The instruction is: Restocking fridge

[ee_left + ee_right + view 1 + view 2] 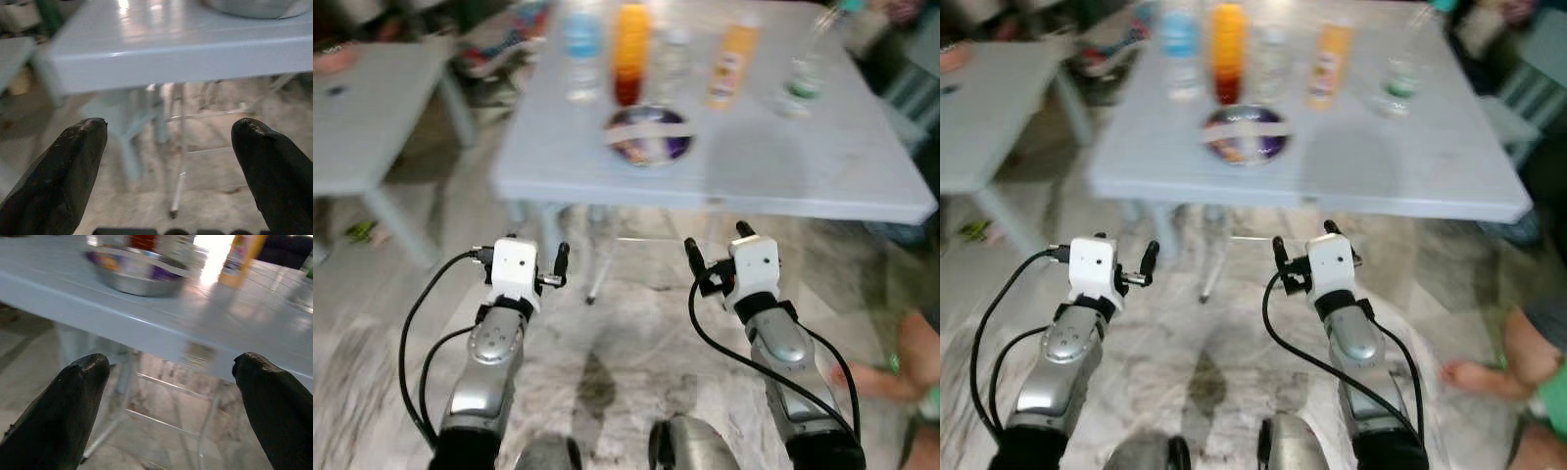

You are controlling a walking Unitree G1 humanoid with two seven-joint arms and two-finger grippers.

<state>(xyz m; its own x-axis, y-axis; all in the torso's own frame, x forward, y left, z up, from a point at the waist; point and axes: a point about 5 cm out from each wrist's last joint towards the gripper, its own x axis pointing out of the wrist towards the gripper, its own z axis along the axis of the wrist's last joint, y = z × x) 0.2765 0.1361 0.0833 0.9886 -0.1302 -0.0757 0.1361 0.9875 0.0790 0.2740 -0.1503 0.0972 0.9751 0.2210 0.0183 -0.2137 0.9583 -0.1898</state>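
1. The robot is walking up to the pale blue plastic table (822, 186).
2. The left gripper (168, 142) and right gripper (171, 377) are both hanging wide open, holding nothing.
3. Bottles, like the tall orange bottle (631, 49), are waiting at the far side; next it probably needs to reach for one.

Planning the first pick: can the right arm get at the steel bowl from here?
Probably not yet: the right end effector is open in front of the table edge, short of the steel bowl. Nothing blocks it once raised.
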